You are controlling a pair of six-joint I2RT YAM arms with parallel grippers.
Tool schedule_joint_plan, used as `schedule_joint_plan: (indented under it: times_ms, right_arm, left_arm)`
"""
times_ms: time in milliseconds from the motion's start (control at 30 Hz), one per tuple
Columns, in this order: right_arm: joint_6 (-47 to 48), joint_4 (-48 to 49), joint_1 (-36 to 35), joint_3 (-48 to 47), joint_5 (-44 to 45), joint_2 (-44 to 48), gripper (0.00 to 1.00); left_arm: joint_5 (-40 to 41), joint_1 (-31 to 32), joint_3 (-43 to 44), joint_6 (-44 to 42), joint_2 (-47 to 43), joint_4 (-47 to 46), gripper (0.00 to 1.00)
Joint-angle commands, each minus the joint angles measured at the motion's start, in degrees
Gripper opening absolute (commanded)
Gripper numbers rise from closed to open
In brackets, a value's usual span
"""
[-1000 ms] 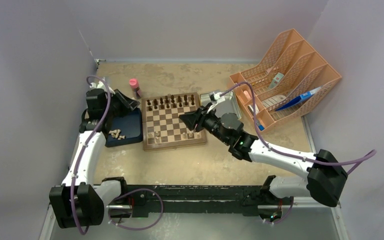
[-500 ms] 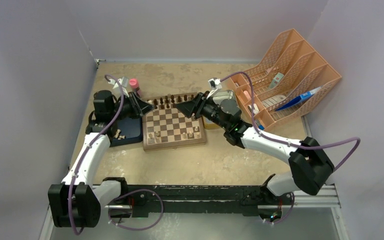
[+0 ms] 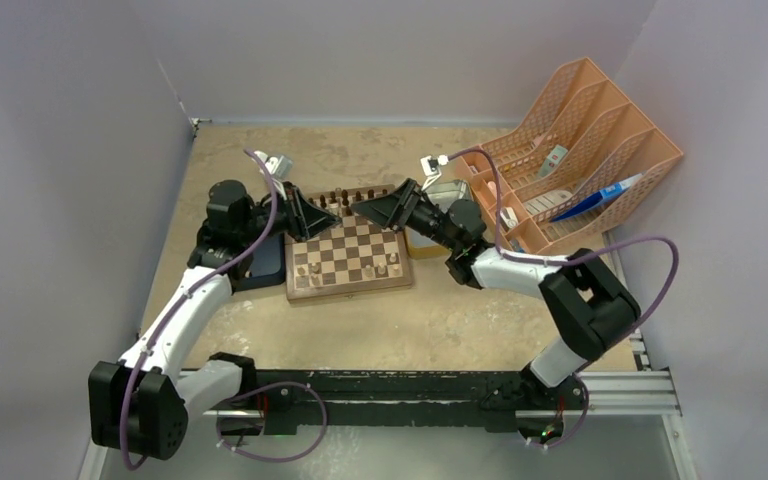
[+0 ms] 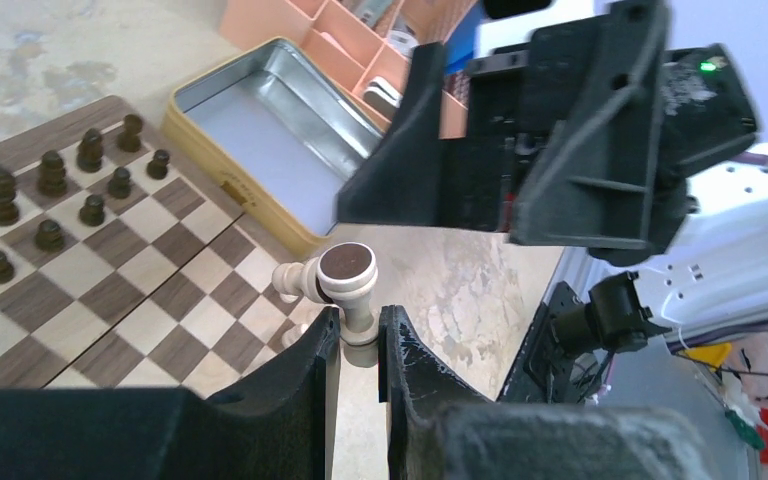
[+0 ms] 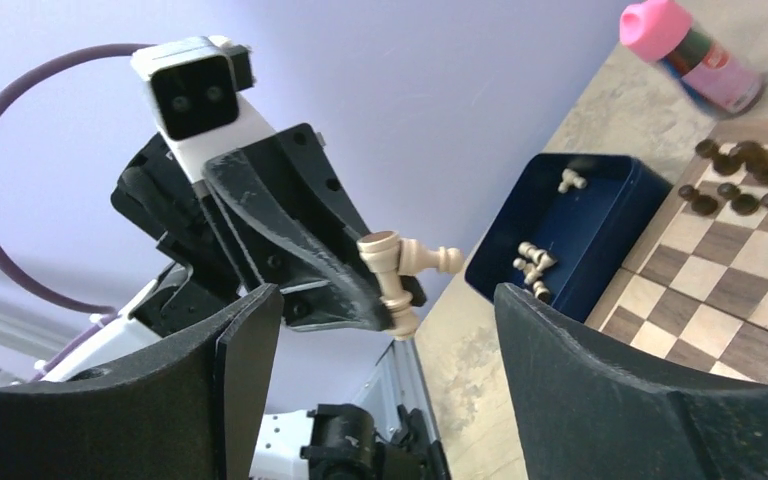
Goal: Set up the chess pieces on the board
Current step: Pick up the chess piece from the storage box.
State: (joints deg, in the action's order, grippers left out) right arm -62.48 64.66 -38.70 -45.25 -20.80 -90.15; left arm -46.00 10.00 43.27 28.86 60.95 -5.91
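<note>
Right fingers (image 5: 245, 390) closer (tin (image 4: 260, 140) beside board (image 4: 110, 290))

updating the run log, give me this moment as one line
left gripper: shut on pale chess piece, off board | right gripper: open, facing it | dark pieces: far rows

Quick count: one board (image 3: 350, 262), one metal tin (image 4: 260, 140) right up against its right side, one blue tray (image 5: 605, 225) off its left side, one pink-capped bottle (image 5: 688, 50) past its far left corner, and one peach rack (image 3: 580, 140) further out to its right.

Dark chess pieces (image 4: 52, 172): I get about sixteen on the board's far rows.

Pale chess pieces (image 4: 348, 285): two pinched in the left gripper (image 4: 358, 335), several on the board's near rows, plus one loner and a little clump in the tray that I can't count.
</note>
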Motion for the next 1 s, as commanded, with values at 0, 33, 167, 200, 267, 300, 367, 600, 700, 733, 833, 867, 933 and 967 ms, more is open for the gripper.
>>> schedule_joint_plan:
  times_ms: [0, 33, 167, 200, 267, 300, 367, 600, 700, 733, 833, 867, 933, 967]
  right_arm:
    - [-10.3, 14.7, 0.8, 0.8, -5.8, -3.7, 0.82]
    - [-11.4, 16.6, 0.9, 0.9, -6.4, -4.5, 0.84]
    - [-14.7, 22.5, 1.0, 0.9, -7.6, -7.1, 0.88]
    - [-15.5, 23.9, 1.1, 1.0, -7.8, -7.6, 0.88]
    - [-17.1, 27.3, 1.2, 1.2, -8.0, -8.6, 0.86]
    - [-17.9, 29.0, 1.2, 1.2, -8.3, -9.2, 0.86]
    - [-19.9, 32.0, 1.1, 1.2, -9.0, -10.4, 0.84]
    - [-25.7, 38.3, 1.1, 1.3, -9.3, -14.9, 0.84]
    - [-25.9, 38.7, 1.2, 1.2, -9.0, -15.5, 0.85]
    - [-25.9, 39.2, 1.2, 1.2, -8.9, -15.6, 0.85]
    - [-26.6, 41.7, 1.2, 1.1, -8.8, -15.7, 0.85]
    - [-26.9, 42.8, 1.2, 1.1, -8.9, -15.8, 0.84]
    - [-27.5, 44.9, 1.1, 1.3, -8.9, -15.9, 0.84]
    - [-27.8, 46.0, 1.2, 1.4, -8.9, -15.9, 0.83]
  left_arm:
    - [-3.5, 1.8, 1.6, -0.8, 0.5, -6.0, 0.0]
    - [-3.8, 2.2, 2.0, -0.7, 0.6, -6.3, 0.0]
    - [-4.3, 3.5, 2.7, 0.6, 1.0, -6.9, 0.0]
    - [-4.3, 3.8, 2.7, 0.6, 1.0, -6.8, 0.0]
    - [-4.3, 4.3, 2.4, 0.9, 0.6, -6.7, 0.0]
    - [-4.3, 4.4, 2.1, 1.1, 0.5, -6.9, 0.0]
    - [-4.4, 4.6, 1.8, 1.7, 0.6, -7.3, 0.0]
    - [-5.9, 4.9, 1.6, 4.2, 0.6, -9.5, 0.0]
    - [-5.8, 4.9, 1.8, 4.1, 0.5, -9.8, 0.0]
    - [-5.8, 5.0, 1.9, 4.3, 0.6, -9.9, 0.0]
    - [-6.5, 5.0, 1.7, 5.7, 0.9, -11.2, 0.0]
    - [-6.8, 5.1, 1.5, 6.2, 1.0, -11.8, 0.0]
    - [-6.8, 5.3, 1.4, 7.0, 0.9, -12.6, 0.0]
    - [-6.8, 5.4, 1.3, 7.2, 0.7, -12.8, 0.0]
